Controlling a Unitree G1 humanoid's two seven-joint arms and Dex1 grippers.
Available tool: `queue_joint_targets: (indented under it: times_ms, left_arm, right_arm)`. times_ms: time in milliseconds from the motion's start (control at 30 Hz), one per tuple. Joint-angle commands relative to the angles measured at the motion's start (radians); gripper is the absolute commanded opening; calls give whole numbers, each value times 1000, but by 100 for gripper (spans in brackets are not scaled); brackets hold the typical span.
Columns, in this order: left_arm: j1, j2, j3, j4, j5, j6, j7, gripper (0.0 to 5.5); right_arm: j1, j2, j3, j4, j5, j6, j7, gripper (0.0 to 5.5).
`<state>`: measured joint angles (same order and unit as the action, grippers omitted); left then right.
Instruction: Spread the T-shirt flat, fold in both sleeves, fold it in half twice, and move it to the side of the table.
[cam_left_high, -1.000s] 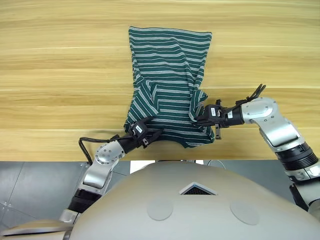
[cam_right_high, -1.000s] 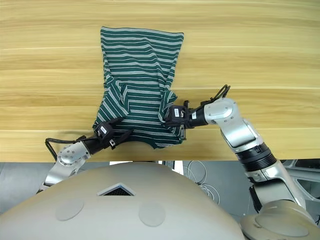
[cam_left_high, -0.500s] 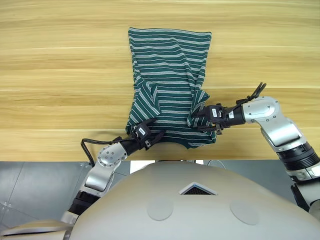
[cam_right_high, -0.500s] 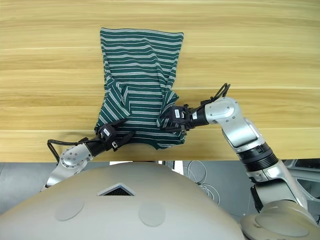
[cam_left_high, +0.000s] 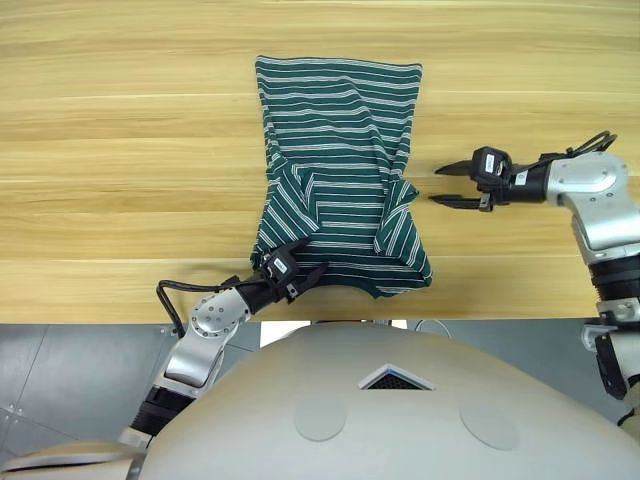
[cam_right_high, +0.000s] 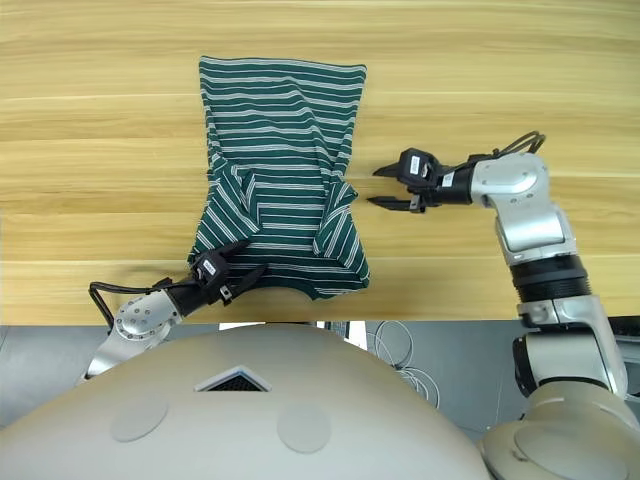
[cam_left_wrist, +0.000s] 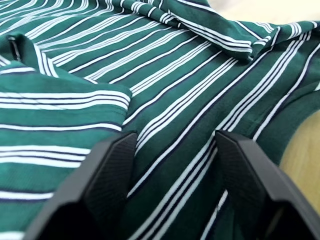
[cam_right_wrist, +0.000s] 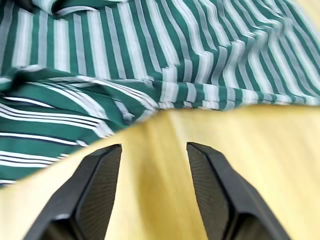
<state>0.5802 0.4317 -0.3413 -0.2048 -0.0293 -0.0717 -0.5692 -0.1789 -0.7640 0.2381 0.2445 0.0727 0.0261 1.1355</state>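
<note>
The green, white-striped T-shirt (cam_left_high: 340, 130) lies on the wooden table (cam_left_high: 120, 150), hem at the far end, both sleeves turned in over the body. The right sleeve flap (cam_left_high: 402, 232) lies on the near right part. My left gripper (cam_left_high: 300, 272) sits low at the shirt's near left corner, open, its fingers (cam_left_wrist: 107, 185) spread over the striped cloth (cam_left_wrist: 190, 90). My right gripper (cam_left_high: 438, 186) hovers open over bare wood, a short way right of the shirt's right edge; the cloth edge (cam_right_wrist: 165, 90) lies beyond its fingertips (cam_right_wrist: 102, 165).
The table's near edge (cam_left_high: 100, 322) runs just behind my left gripper, with grey floor below it. Bare wood stretches left and right of the shirt and beyond its hem.
My right gripper has let go of the right sleeve flap, opened, and drawn away to the right and farther out. The flap now rests on the shirt. The left gripper has barely moved.
</note>
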Motion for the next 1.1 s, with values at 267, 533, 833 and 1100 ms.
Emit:
queue_joint_targets:
  times_ms: [267, 533, 833, 1100]
  left_arm:
    - [9, 19, -1, 20, 9, 44, -7, 279]
    - [17, 16, -9, 26, 9, 48, -8, 279]
    - [24, 16, -16, 30, 8, 48, -8, 279]
    - [25, 16, -22, 29, 5, 48, -10, 279]
  right_arm:
    - [-45, 82, 85, 134, -120, -113, -22, 243]
    - [-63, 113, 57, 50, -76, -59, -7, 243]
    - [-49, 148, 55, -55, -38, 25, -10, 243]
    - [-37, 196, 107, -61, -86, 25, -70, 243]
